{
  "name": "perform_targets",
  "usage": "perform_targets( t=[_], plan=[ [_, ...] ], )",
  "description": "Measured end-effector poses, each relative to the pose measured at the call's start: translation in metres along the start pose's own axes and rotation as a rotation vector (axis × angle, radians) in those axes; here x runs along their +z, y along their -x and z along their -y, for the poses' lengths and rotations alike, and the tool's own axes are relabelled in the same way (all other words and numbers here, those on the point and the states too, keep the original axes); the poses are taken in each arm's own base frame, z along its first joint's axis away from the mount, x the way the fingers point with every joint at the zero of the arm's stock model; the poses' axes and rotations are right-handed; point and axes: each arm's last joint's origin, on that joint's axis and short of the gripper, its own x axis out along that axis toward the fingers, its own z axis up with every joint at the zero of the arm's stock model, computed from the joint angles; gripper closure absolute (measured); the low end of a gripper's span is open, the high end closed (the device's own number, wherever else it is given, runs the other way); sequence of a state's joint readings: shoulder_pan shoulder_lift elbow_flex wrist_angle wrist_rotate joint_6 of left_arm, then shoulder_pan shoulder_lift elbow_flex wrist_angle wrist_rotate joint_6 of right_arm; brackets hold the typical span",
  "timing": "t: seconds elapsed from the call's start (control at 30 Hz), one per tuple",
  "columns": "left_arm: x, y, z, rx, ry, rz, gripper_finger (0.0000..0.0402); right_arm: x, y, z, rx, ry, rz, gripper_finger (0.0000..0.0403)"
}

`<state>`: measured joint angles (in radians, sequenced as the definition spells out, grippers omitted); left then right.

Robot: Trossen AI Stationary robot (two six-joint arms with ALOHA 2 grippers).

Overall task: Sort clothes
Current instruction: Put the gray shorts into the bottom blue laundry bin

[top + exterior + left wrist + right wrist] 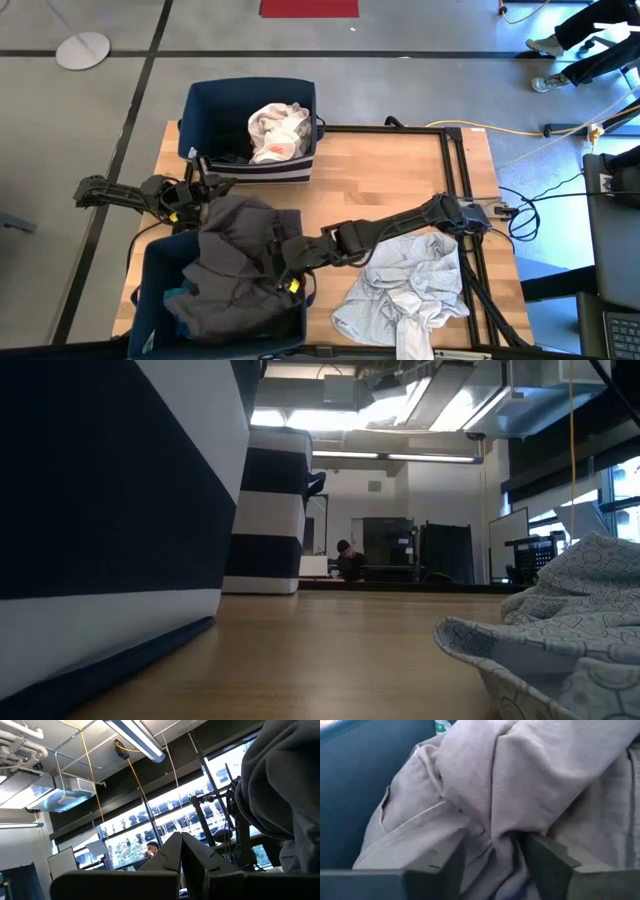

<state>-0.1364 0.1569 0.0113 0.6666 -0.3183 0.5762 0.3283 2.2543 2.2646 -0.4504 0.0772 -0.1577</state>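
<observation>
A dark grey garment (pixel 240 260) is draped over the near dark blue bin (pixel 150 310), hanging over the bin's rim. My right gripper (pixel 290 265) reaches in from the table's right and is opening at it. My left gripper (pixel 200 192) is at the garment's far left side, its fingertips (pixel 180 847) met, with nothing showing between them; the garment fills the edge of its wrist view (pixel 285 795). A cream garment (pixel 278 132) lies in the far bin (pixel 200 110). A pale grey-white garment (pixel 410 285) lies spread on the table at the near right. My right gripper has a bunched fold of the dark grey garment (pixel 492 840) loosely between its two parted fingers (pixel 545 862), several layers gathered together. The fingers come about level from the table's right, at the garment's right side over the near bin's rim. The rest of the garment lies on the bin.
A bit of teal cloth (pixel 180 296) shows inside the near bin. The two bins rise at the left of the low view (pixel 270 520). A black frame (pixel 455 160) runs along the table's right side. A person (pixel 346 560) is in the room far behind.
</observation>
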Motion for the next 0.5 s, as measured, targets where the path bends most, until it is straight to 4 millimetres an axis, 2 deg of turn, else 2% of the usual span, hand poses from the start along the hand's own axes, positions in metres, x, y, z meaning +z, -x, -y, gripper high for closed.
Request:
perform_targets(
  t=[0.07, 0.17, 0.37, 0.5],
  plan=[
    [0.000, 0.000, 0.000, 0.000, 0.000, 0.000, 0.0402, 0.001, 0.003, 0.000, 0.002, -0.001, -0.006, 0.0181],
    [0.000, 0.000, 0.000, -0.001, 0.000, 0.000, 0.0402, 0.012, 0.021, -0.003, -0.005, 0.000, -0.006, 0.0158],
    [0.000, 0.000, 0.000, 0.013, 0.001, -0.009, 0.0402, 0.047, 0.085, -0.017, -0.146, -0.003, 0.029, 0.0150],
    [0.000, 0.000, -0.002, 0.052, 0.021, -0.026, 0.0402, 0.055, 0.128, -0.027, -0.190, -0.041, -0.036, 0.0150]
  ],
)
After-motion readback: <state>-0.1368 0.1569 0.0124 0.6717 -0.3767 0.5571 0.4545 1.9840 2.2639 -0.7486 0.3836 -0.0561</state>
